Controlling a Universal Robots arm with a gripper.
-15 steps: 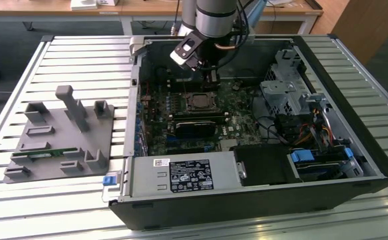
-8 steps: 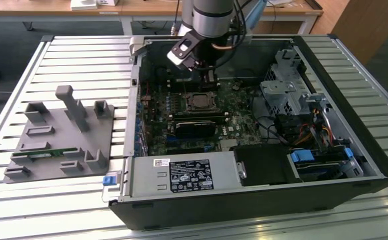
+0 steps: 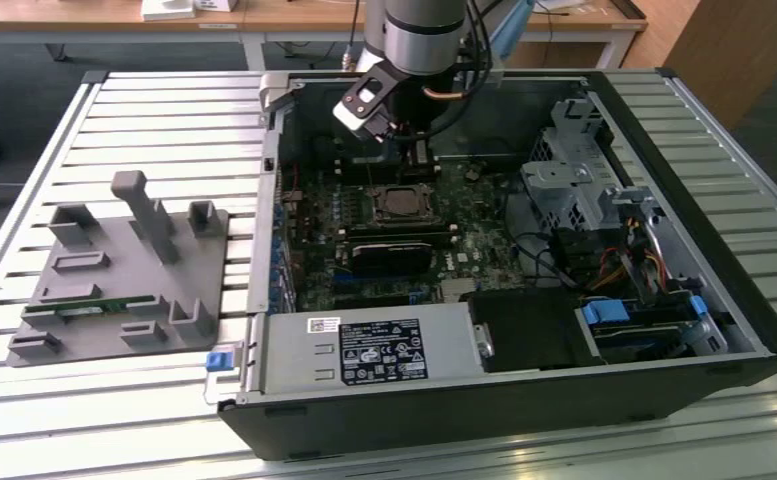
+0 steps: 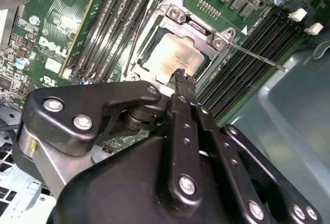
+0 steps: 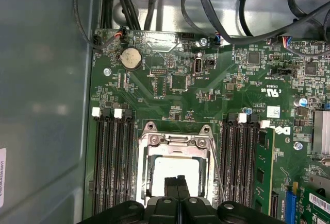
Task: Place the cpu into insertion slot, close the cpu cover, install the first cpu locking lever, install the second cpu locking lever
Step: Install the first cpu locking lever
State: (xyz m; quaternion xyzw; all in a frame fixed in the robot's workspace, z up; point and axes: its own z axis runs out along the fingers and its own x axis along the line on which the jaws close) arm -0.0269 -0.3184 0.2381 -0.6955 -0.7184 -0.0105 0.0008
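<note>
CPU, flat square dull-silver chip (image 4: 175,59), is seated in the silver-rimmed square insertion slot (image 4: 135,54), w/ silver windowed cpu cover (image 4: 192,26) lowered over it. Black gripper (image 4: 180,75) is pinched together, empty, at socket edge. Thin wire locking lever (image 4: 258,56) appears unlatched and is best pressed squarely.
</note>
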